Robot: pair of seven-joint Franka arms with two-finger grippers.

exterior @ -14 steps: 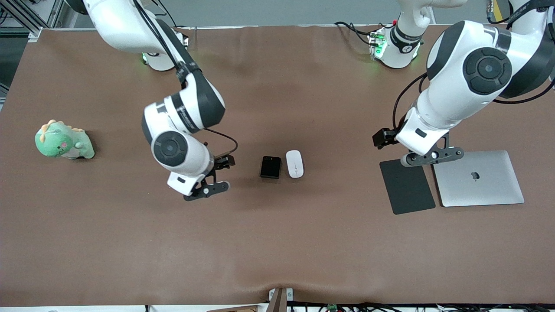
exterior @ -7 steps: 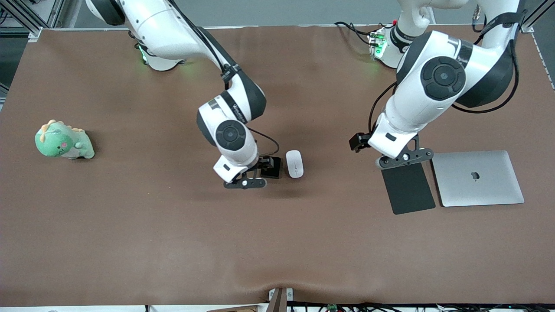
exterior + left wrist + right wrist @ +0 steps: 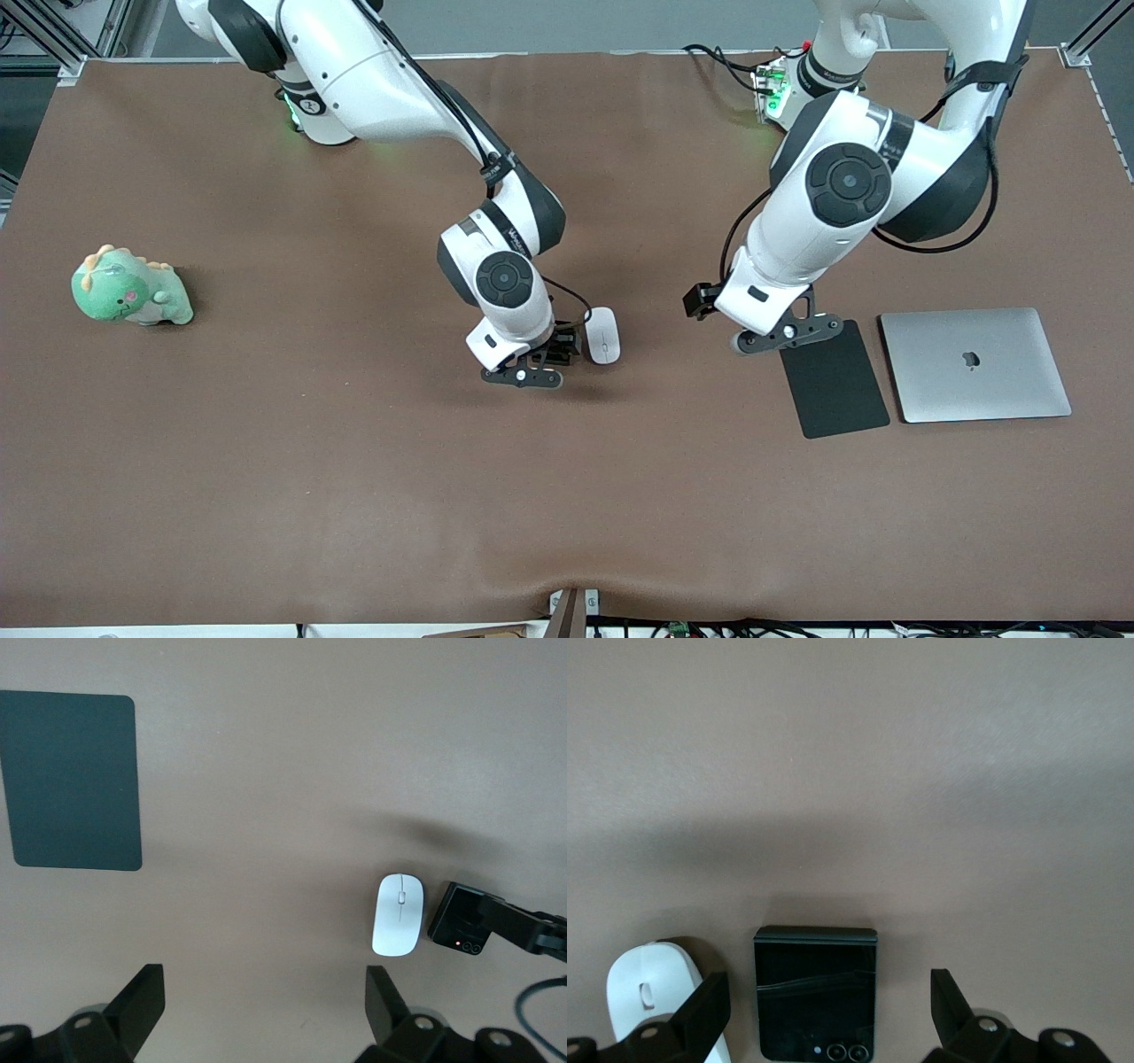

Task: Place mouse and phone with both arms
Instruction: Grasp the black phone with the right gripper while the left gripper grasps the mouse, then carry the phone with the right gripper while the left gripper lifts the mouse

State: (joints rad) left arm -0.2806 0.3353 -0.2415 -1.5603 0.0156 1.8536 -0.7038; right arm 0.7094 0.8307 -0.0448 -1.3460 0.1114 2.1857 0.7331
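The black glossy phone (image 3: 816,992) lies flat on the brown table, its camera lenses at one edge. My right gripper (image 3: 828,1001) hangs over it, open, with one finger on each side and not touching. In the front view the right gripper (image 3: 558,350) covers the phone. The white oval mouse (image 3: 602,335) lies right beside the phone, toward the left arm's end. My left gripper (image 3: 700,303) hovers open over bare table between the mouse and the dark pad. Its wrist view shows the mouse (image 3: 399,913), the phone (image 3: 459,921) and nothing between the left gripper's (image 3: 264,992) fingers.
A dark grey flat pad (image 3: 833,377) and a closed silver laptop (image 3: 974,363) lie side by side toward the left arm's end. A green plush dinosaur (image 3: 131,288) sits toward the right arm's end.
My right arm has swung across the table and now stands over the phone. My left arm has moved off the pad toward the mouse. Both grippers stayed open.
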